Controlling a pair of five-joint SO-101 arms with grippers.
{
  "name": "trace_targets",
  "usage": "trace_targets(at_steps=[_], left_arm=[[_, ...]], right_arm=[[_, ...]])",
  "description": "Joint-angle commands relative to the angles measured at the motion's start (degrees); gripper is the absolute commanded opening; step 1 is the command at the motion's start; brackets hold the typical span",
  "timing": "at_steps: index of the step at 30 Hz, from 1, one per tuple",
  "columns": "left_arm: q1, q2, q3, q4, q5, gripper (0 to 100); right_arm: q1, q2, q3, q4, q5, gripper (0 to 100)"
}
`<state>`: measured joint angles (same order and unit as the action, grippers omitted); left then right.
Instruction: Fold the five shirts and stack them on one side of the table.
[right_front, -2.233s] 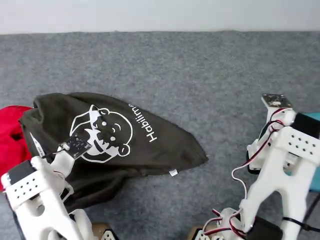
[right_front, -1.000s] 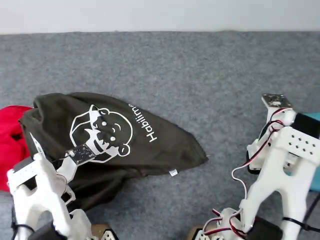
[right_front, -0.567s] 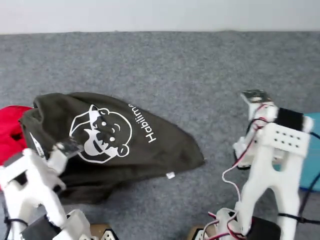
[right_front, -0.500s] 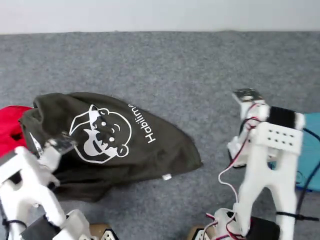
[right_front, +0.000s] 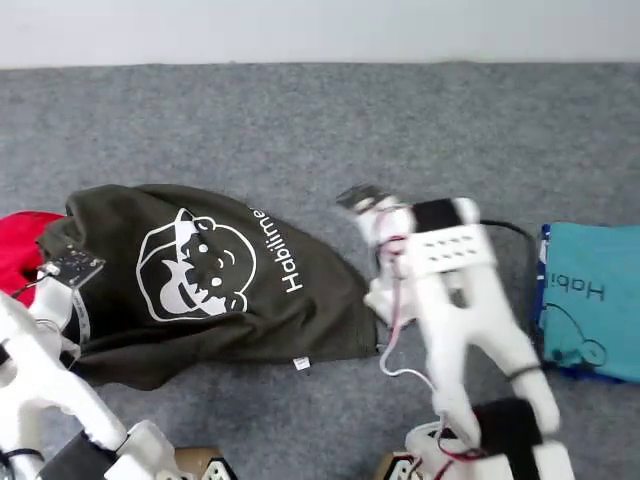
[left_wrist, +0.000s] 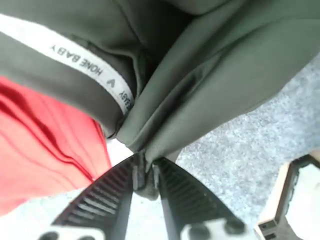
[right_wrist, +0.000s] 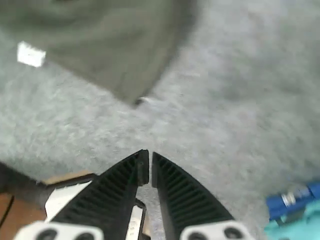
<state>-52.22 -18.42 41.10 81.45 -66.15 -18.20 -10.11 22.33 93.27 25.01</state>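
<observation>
Dark shirt (right_front: 220, 280) pinched at its left edge by the left fingers (left_wrist: 105, 195); right fingers (right_wrist: 120, 185) empty.
High view: the dark shirt is spread print-up on the left half of the grey tabletop (right_front: 400, 130), the red shirt (right_front: 20, 250) is touched by its left edge, and the teal shirt (right_front: 590, 300) is seen at the right edge, well apart. Left wrist view: the left fingers are clamped on a bunched fold of the dark shirt, red shirt just beside. Right wrist view: the right fingers are closed to a slim gap, nothing held, above bare tabletop near the dark shirt's corner.
</observation>
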Motion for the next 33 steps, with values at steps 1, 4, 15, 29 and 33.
trace_targets(at_steps=[1,4,15,29,33], left_arm=[[-0.18,0.09,-2.24,0.26,2.02,2],[-0.09,0.09,-2.24,0.26,2.9,2],[0.0,0.09,-2.24,0.62,5.8,2],[7.12,0.09,-2.51,0.62,12.57,2],[8.88,0.0,-2.68,0.79,14.42,2]], right_arm=[[-7.16,4.26,-0.7,-0.4,-0.18,14.3],[-12.53,7.69,-0.7,-0.4,1.05,25.4],[-17.71,19.03,-0.7,-10.59,3.96,25.6],[-17.36,32.04,-5.63,-14.29,3.96,0.6],[-16.66,31.78,-10.46,-9.89,4.04,0.9]])
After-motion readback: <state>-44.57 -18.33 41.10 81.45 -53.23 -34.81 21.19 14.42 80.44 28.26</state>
